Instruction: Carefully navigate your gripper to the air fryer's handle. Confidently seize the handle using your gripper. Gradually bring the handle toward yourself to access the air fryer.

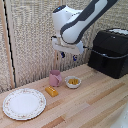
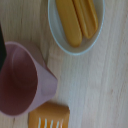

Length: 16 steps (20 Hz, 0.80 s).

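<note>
The air fryer point(image 1: 111, 52) is a large glossy black box standing on the wooden table at the exterior view's right. Its handle point(image 1: 93, 49) shows only as a dark shape on the side facing the arm, hard to tell from the black body. My gripper point(image 1: 65, 56) hangs in the air well to the left of the air fryer, above the pink mug and the bowl. Its two dark fingers stand apart with nothing between them. The wrist view looks straight down at the table and shows neither the air fryer nor the handle.
A pink mug point(image 1: 55, 78) point(image 2: 20, 80), a white bowl point(image 1: 73, 82) point(image 2: 75, 25) of yellow pieces and an orange block point(image 1: 51, 91) point(image 2: 49, 116) lie under the gripper. A patterned plate point(image 1: 24, 104) sits front left. A woven screen stands behind.
</note>
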Tool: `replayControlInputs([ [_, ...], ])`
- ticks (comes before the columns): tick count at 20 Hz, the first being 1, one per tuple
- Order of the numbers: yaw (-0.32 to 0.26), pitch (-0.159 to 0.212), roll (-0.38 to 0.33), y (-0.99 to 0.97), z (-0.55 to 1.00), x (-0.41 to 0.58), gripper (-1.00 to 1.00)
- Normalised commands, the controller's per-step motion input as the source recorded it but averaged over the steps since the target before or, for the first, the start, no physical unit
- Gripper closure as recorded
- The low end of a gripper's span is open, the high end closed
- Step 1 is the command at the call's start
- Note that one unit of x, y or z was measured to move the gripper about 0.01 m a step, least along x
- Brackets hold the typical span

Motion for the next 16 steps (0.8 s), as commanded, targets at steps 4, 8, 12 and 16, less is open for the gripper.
replayControlInputs([
  [4,0.036,-0.148,-0.375,0.0,0.0,-0.032,-1.0],
  [8,0.037,-0.137,-0.375,-0.19,-0.04,0.008,-1.0],
  [12,0.018,-0.088,-0.375,-0.32,-0.18,0.0,-1.0],
  [16,0.006,-0.047,-0.362,-0.38,-0.34,0.0,-1.0],
])
